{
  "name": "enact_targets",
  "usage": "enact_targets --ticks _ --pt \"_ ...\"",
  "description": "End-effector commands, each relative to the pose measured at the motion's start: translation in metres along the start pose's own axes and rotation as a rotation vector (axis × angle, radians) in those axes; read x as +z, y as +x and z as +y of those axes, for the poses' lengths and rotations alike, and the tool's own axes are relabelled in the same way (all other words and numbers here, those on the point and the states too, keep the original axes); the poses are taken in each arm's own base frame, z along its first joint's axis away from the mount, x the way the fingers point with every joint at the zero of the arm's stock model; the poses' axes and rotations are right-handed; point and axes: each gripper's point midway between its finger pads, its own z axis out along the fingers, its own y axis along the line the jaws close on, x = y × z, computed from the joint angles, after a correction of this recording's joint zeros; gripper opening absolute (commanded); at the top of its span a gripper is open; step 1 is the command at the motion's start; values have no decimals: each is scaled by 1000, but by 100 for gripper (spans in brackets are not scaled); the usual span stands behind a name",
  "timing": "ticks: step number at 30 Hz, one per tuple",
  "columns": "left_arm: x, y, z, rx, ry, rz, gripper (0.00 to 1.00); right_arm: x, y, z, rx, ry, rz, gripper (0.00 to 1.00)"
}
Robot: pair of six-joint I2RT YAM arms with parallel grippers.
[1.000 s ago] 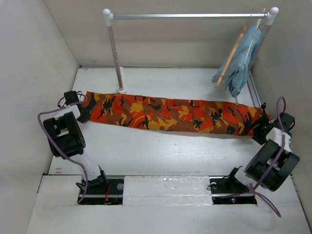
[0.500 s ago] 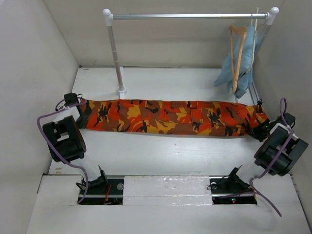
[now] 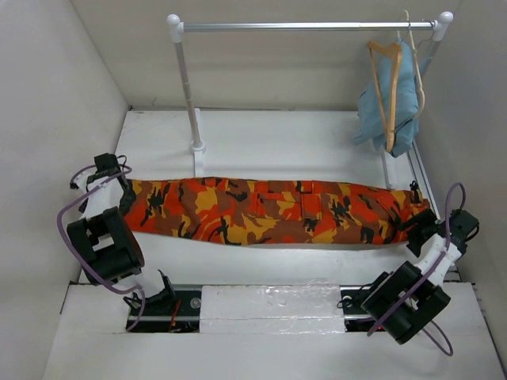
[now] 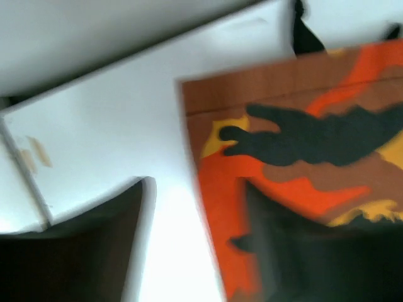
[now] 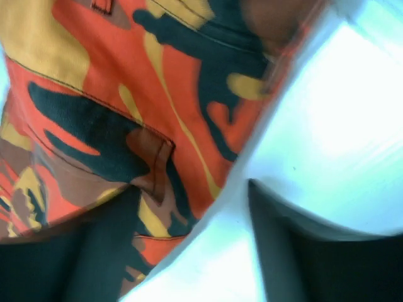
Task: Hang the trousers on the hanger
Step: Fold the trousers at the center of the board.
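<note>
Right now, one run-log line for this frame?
trousers flat on table | left gripper open at left end | right gripper open at right end | hanger hanging on rail

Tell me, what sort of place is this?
Probably a robot lab's test booth for hanging clothes: plain white walls box in a white table, a silver metal clothes rail carries a light blue garment, and a black left arm and right arm flank long orange camouflage cloth trousers.
</note>
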Motion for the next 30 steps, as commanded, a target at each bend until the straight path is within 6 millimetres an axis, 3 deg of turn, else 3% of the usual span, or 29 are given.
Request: enact_targets --ticks 1,2,3,6,7,8,9,10,11,13,14,15,17,21,23,27,30 --pt "-3 -21 23 -47 -98 -58 69 8 -7 -5 -35 -14 -52 78" --pt "-7 -24 19 -68 -77 -53 87 6 -16 3 -52 -39 -53 87" --pt "-18 -35 12 -107 -35 -68 91 5 -7 -6 -21 6 18 90" --pt "-49 -44 -31 -164 171 -35 94 -7 -30 -1 -30 20 -24 92" --pt "-68 -34 -57 -121 276 -14 94 -12 -39 -3 -29 52 -61 92" --pt "-98 -25 -88 -67 412 -28 89 -14 -43 -9 -12 90 -65 94" --pt "-105 -32 -89 -76 438 -53 89 -14 -43 -9 -8 90 -66 94" --pt "-122 -21 -104 -33 515 -53 85 -10 -43 -17 16 102 -57 95" --pt "-153 3 -127 58 623 -63 76 -7 -43 -21 29 108 -53 95" --pt "-190 33 -143 139 798 -62 62 -1 -48 -26 51 107 -60 95" --pt "-200 49 -146 164 856 -34 41 4 -50 -28 56 108 -56 96" --pt "-209 77 -145 192 952 41 30 7 -58 -30 63 103 -75 96" --pt "-215 106 -140 219 1048 130 1 14 -59 -35 71 119 -55 96" --pt "-210 155 -122 300 1106 214 0 30 -68 -40 83 115 -63 95" --pt "-211 163 -116 334 1098 206 0 37 -68 -39 100 98 -63 94" --pt "-210 154 -111 351 1081 153 0 45 -73 -42 112 96 -77 85" --pt "-212 132 -111 347 1041 59 0 43 -74 -31 60 50 -53 92"
